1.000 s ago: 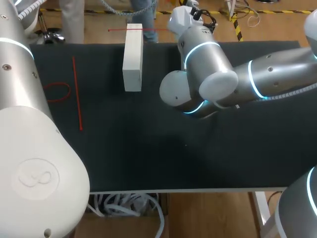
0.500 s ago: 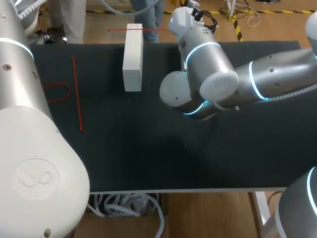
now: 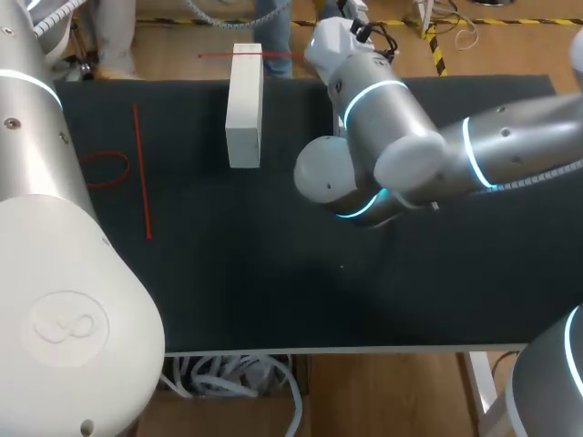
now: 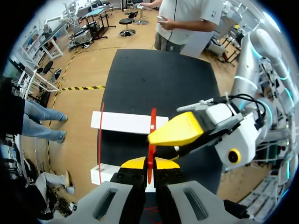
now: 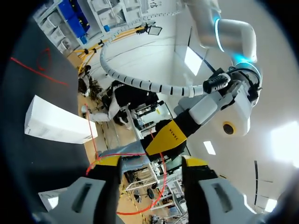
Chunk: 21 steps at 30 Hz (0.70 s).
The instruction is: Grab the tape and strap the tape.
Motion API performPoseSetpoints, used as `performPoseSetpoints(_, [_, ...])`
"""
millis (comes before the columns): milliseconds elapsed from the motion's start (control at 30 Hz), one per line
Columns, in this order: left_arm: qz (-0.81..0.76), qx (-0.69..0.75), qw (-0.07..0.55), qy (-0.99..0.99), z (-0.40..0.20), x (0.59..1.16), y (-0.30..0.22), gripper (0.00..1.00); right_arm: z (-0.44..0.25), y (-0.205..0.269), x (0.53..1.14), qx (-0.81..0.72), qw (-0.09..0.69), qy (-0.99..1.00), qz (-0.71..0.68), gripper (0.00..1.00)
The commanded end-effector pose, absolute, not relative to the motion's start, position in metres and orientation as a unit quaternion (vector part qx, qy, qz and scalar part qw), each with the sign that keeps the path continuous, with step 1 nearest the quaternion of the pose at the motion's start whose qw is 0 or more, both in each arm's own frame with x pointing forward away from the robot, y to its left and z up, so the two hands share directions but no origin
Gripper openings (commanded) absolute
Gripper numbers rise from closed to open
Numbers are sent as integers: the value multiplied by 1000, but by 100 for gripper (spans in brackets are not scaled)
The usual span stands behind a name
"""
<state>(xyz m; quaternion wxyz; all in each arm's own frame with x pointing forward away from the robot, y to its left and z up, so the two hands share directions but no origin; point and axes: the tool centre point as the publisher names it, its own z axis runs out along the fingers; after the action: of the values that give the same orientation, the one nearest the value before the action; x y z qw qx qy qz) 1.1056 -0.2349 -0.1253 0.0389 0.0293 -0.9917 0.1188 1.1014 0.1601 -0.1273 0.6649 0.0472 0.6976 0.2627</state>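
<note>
Left gripper [image 4: 149, 164] is pressed together on a strand of the red tape [image 4: 152, 128]. Its two yellow tips almost meet, with the strand running out between them. Just ahead, that strand reaches one end of the white box [image 4: 126, 123], which lies crosswise on the black table [image 4: 159, 79]. A second red strand curves past the box's other end.

Right gripper [image 5: 153, 162] is spread wide. A loose loop of tape hangs in the gap between its fingers, and another strand passes close by one tip, but I can't tell if it actually touches. The two grippers are right up against each other, each one's yellow finger showing just ahead in the other's wrist view, next to the same tape.

From the head camera, the box sits in the upper middle of the frame, long side pointing away. A thin red line of tape crosses its far end at the very top. Over on the left of the frame a straight red strip [image 3: 142, 173] and a small red loop [image 3: 105, 169] lie flat side by side, well apart from the box.

The right arm [image 3: 510, 146] comes in from the right edge and folds across the centre-right. Its wrist ends at the top middle, just right of the box's far end. The left arm [image 3: 55, 273] fills the left edge and lower left corner.
</note>
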Motion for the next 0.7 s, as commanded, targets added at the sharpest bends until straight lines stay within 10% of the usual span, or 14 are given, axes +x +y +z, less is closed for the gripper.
performPoseSetpoints(33, [116, 30, 41, -992, -124, 1107, -236, 0, -119, 152, 1077, 6, 611, 739, 282, 45])
performPoseSetpoints(533, [116, 30, 41, -992, -124, 1107, -236, 0, -128, 153, 1052, -15, 560, 763, 321, 49])
performPoseSetpoints(567, [116, 30, 41, -992, -124, 1107, -236, 0, -129, 153, 1053, -14, 557, 765, 322, 52])
performPoseSetpoints(633, [116, 30, 41, -992, -124, 1107, -236, 0, -129, 154, 1053, -7, 552, 768, 323, 100])
performPoseSetpoints(700, [116, 30, 41, -992, -124, 1107, -236, 0, -129, 154, 1053, -7, 552, 768, 323, 100])
